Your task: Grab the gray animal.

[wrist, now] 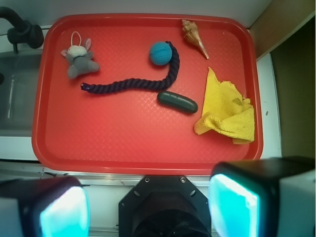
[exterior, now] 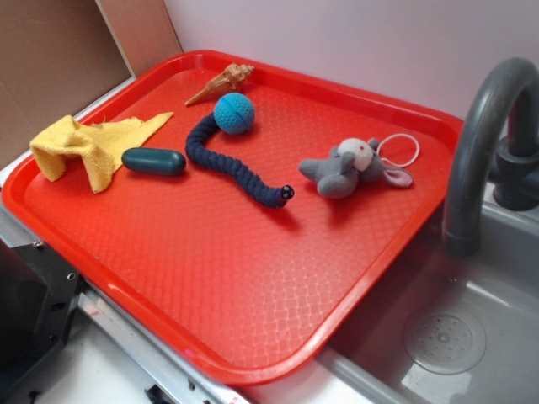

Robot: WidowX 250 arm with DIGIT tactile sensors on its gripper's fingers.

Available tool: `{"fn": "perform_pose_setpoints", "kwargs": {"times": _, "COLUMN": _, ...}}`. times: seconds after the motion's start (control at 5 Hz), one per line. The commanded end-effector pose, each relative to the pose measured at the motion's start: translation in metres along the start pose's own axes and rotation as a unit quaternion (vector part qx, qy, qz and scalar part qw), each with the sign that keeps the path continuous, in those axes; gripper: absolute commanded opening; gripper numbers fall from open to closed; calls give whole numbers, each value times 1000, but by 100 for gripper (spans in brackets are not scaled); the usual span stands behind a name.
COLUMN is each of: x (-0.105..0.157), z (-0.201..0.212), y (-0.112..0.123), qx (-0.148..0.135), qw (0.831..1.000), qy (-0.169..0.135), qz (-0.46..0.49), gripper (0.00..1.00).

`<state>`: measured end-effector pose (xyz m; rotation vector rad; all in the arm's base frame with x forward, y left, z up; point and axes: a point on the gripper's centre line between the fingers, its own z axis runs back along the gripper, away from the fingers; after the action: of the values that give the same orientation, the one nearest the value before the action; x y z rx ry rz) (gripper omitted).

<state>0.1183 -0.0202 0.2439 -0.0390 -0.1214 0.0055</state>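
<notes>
One red tray (exterior: 168,252) sits on the counter beside a grey sink (exterior: 472,337) with one dark grey faucet (exterior: 480,143). The tray holds six items, one of each kind.

Item 1: the gray animal (exterior: 349,168), a small plush with a white face and pinkish ears, lying on its side near the tray edge closest to the faucet. A white cord loop (exterior: 400,150) is attached at its head and lies flat on the tray. In the wrist view the gray animal (wrist: 79,59) appears in the upper left of the tray, apart from all other items.

Item 2: one dark blue braided rope snake (exterior: 236,164), curved across the tray middle, its head end pointing toward the plush but not touching it.

Item 3: one blue knitted ball (exterior: 234,112), touching or just beside the snake's tail end.

Item 4: one tan seashell (exterior: 223,82), near the far rim.

Item 5: one dark green capsule-shaped object (exterior: 153,161), just beside the cloth.

Item 6: one crumpled yellow cloth (exterior: 88,147), at the corner opposite the sink.

The hand (wrist: 148,205) is seen only in the wrist view, high above the near tray rim. Its fingers (wrist: 234,205) stand wide apart, released, grasping nothing.
</notes>
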Motion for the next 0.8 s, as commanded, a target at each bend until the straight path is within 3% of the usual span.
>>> {"fn": "perform_pose_setpoints", "kwargs": {"times": 0.0, "x": 0, "z": 0, "y": 0, "qx": 0, "qw": 1000, "qy": 0, "qz": 0, "gripper": 100}}
{"fn": "perform_pose_setpoints", "kwargs": {"times": 0.4, "x": 37, "z": -28, "y": -23, "qx": 20, "qw": 995, "qy": -99, "qz": 20, "gripper": 100}}
{"fn": "perform_pose_setpoints", "kwargs": {"times": 0.6, "x": 60, "z": -46, "y": -42, "qx": -9, "qw": 990, "qy": -134, "qz": -40, "gripper": 100}}
